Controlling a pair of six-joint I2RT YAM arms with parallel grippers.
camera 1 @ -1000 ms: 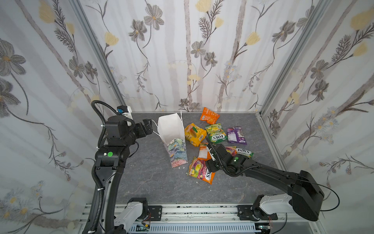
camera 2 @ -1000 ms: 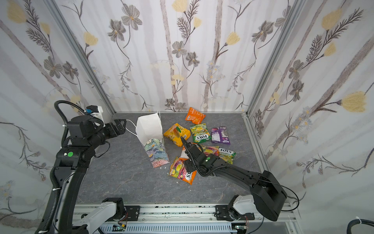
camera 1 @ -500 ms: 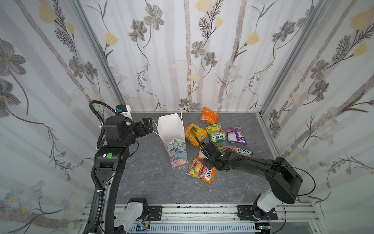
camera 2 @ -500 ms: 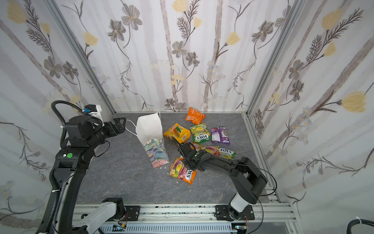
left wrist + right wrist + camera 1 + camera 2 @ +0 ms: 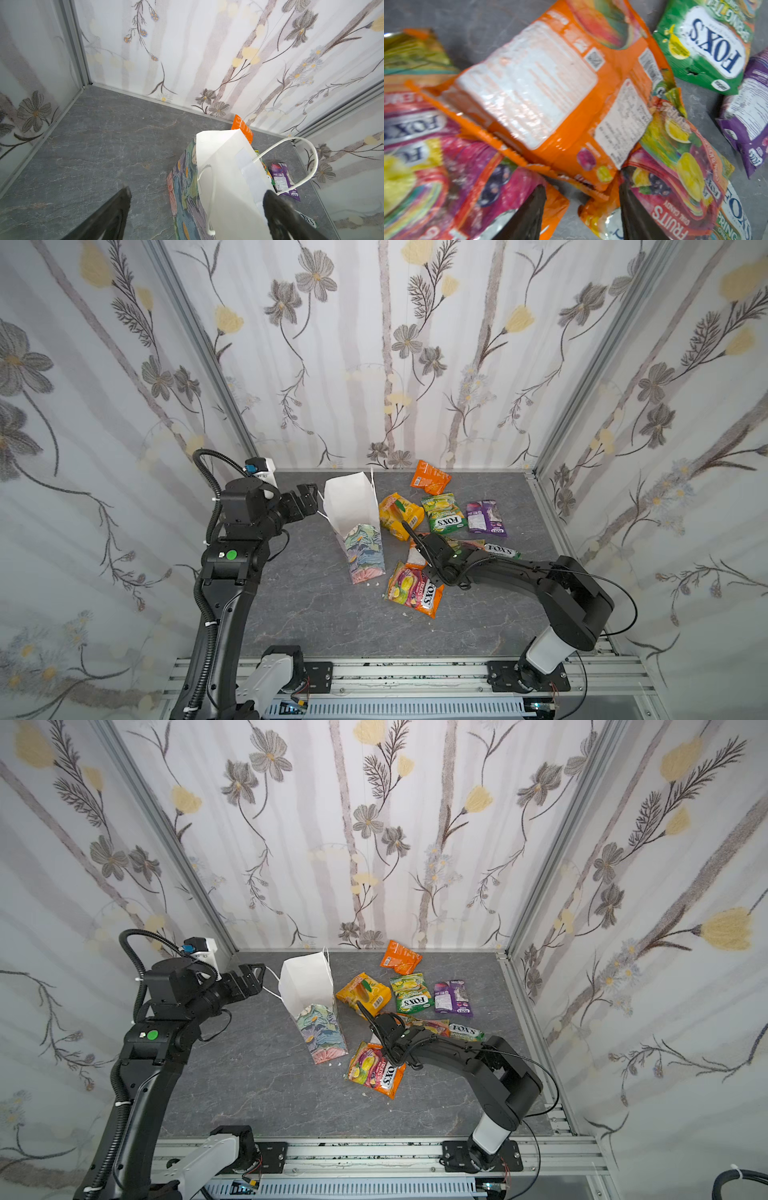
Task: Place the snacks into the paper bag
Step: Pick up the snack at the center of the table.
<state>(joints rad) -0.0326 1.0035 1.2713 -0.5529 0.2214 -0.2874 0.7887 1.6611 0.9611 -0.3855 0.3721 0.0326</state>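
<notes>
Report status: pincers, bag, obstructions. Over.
Left pincer open beside paper bag rim. Right pincer open, astride orange packet edge. Bag upright; visible snacks outside on table. Orange packet overlaps others.

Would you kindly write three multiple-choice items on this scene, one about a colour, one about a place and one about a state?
1. The inside of the paper bag is:
A white; B brown; C pink.
2. The lone orange packet lies:
A in the bag; B on the table by the back wall; C in a gripper.
3. The left gripper is:
A shut; B open; C shut on a packet.

Answers:
1 A: white paper shows at its open mouth.
2 B: it lies flat at the wall's foot.
3 B: its fingers stand wide apart in the left wrist view.
</notes>
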